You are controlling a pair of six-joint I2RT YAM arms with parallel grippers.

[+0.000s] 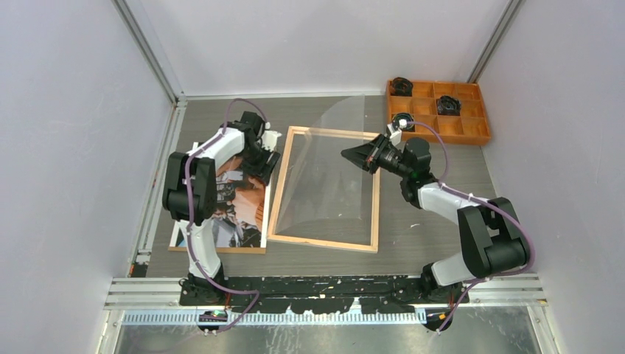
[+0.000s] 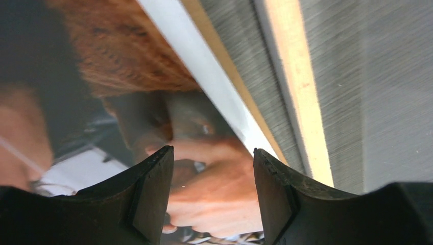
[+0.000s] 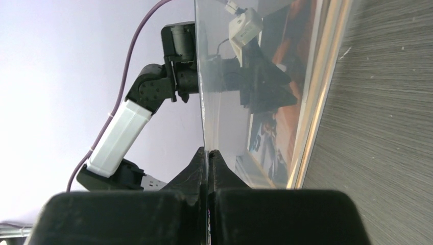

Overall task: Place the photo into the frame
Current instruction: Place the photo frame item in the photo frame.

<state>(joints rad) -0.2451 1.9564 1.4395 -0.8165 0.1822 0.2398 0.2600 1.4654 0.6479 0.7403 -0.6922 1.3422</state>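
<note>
My left gripper [image 1: 264, 164] hangs over the far right corner of the photo [image 1: 239, 214], fingers spread apart with nothing between them. In my left wrist view, the printed hand and orange-brown hair fill the gap below the tips. I cannot tell whether the tips touch the paper.

The photo lies picture side up on the left of the table [image 1: 427, 221], on a brown backing board [image 1: 221, 250] whose edge shows along its near side. Its white-bordered right edge runs just beside the left rail of the frame [image 1: 280, 184].

The frame lies flat in the middle of the table, wood side up, and holds no print.

My right gripper [image 1: 346, 153] is pinched tight on one edge of a clear sheet [image 1: 332, 169]. The sheet rises from the frame, curving up towards the right, with its left part down by the left rail.

An orange tray [image 1: 472, 136] sits at the far right corner with small black parts in some compartments.
</note>
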